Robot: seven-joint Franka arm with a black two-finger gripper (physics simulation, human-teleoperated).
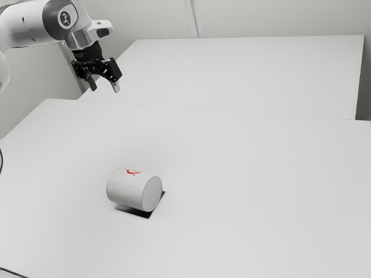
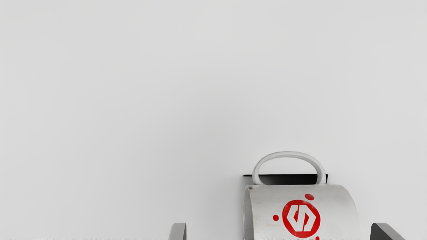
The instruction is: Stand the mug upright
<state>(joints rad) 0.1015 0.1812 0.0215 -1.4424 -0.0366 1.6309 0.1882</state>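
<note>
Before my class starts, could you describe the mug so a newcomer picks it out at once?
Start with the large white table. On it, toward the exterior view's left, a pale mug lies on its side. Its looped handle and round red logo set it apart from the flat black patch by it.

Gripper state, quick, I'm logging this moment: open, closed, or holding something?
Gripper: open, holding nothing; the mug lies on its side on the table, clear of it.
</note>
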